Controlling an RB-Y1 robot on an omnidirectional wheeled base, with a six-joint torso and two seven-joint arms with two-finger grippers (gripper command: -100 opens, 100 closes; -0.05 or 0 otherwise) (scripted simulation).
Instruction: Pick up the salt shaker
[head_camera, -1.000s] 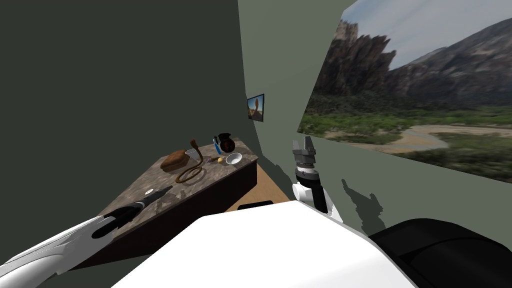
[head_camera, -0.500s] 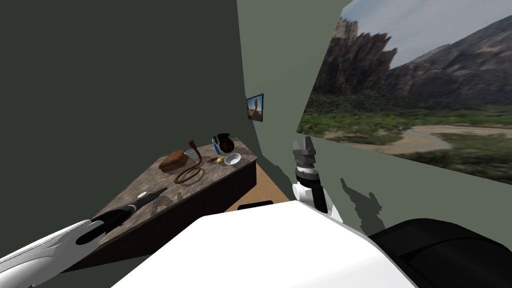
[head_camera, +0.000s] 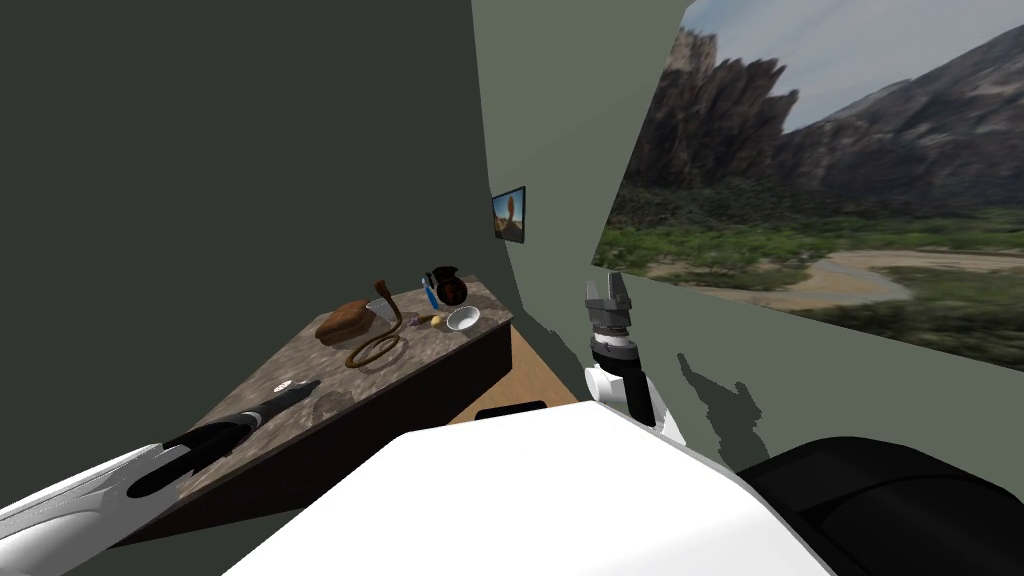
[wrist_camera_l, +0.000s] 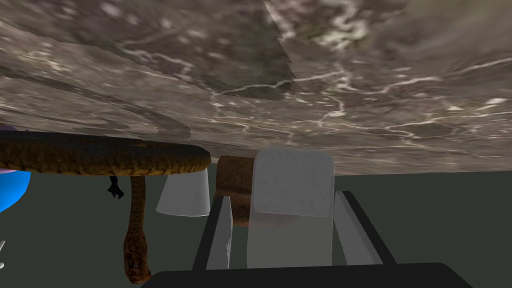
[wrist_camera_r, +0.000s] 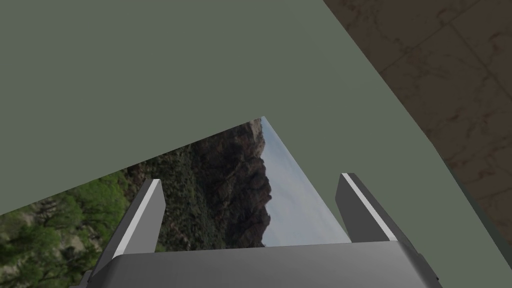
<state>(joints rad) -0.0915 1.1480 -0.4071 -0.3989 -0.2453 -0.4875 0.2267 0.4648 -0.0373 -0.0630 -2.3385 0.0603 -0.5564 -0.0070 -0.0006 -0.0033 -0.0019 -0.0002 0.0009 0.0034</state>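
Observation:
The salt shaker is a pale, frosted block with rounded corners; its white cap shows small on the near part of the mottled stone table. My left gripper reaches low over the table from the left, and its two fingers close in on the shaker's sides. Whether the shaker still rests on the table is not clear. My right gripper is raised beside the green wall, well away from the table, and stands open with nothing between its fingers.
Beyond the shaker lie a brown coiled snake-like object, a brown loaf and a pale cup. A dark jug, a blue item and a white bowl sit at the table's far end. Walls border the table.
My left arm has drawn back along the table toward me, and the white cap has shifted with it. The head view has shifted slightly. The right arm is still.

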